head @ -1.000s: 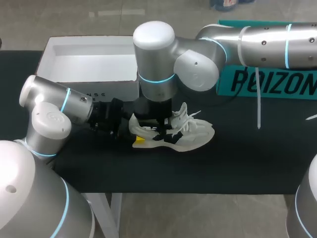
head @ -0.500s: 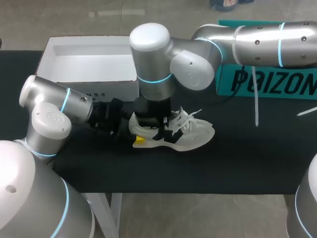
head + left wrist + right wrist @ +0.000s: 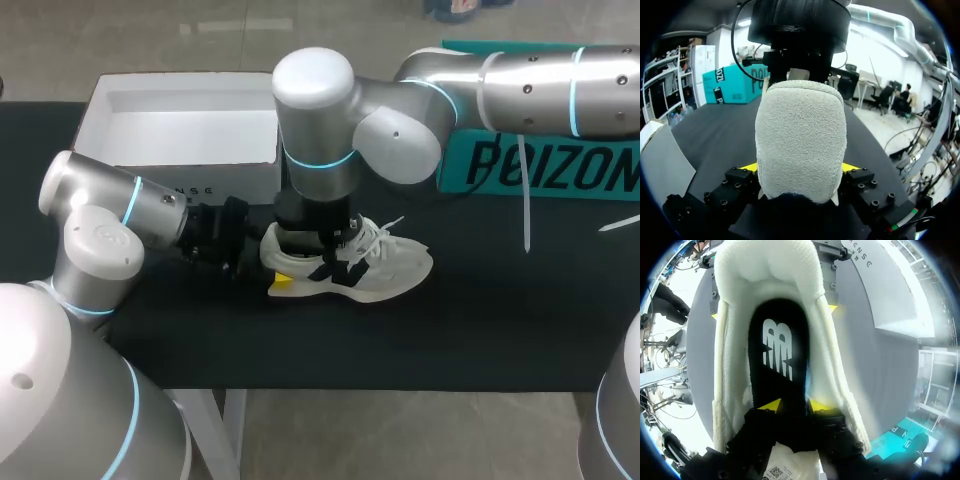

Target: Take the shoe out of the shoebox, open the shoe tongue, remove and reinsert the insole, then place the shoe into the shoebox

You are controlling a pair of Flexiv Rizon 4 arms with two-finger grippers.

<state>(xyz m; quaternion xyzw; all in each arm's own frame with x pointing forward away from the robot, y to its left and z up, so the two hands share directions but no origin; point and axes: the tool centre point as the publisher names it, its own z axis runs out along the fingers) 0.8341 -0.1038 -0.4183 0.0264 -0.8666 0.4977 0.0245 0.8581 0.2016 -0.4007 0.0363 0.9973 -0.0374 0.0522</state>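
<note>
On the black counter [image 3: 500,300], just in front of the white shoebox [image 3: 180,130], the sneaker [image 3: 395,270] sits upright. The left claw [image 3: 800,167] clenches its soft heel. The right claw [image 3: 796,405] is over the black insole [image 3: 777,350], which is probably thin and floppy, so hold it firmly.

We are seeing the white shoe [image 3: 395,270] standing upright near the open white shoebox [image 3: 230,180] (the black insole [image 3: 780,352] is lying in the shoe).
</note>
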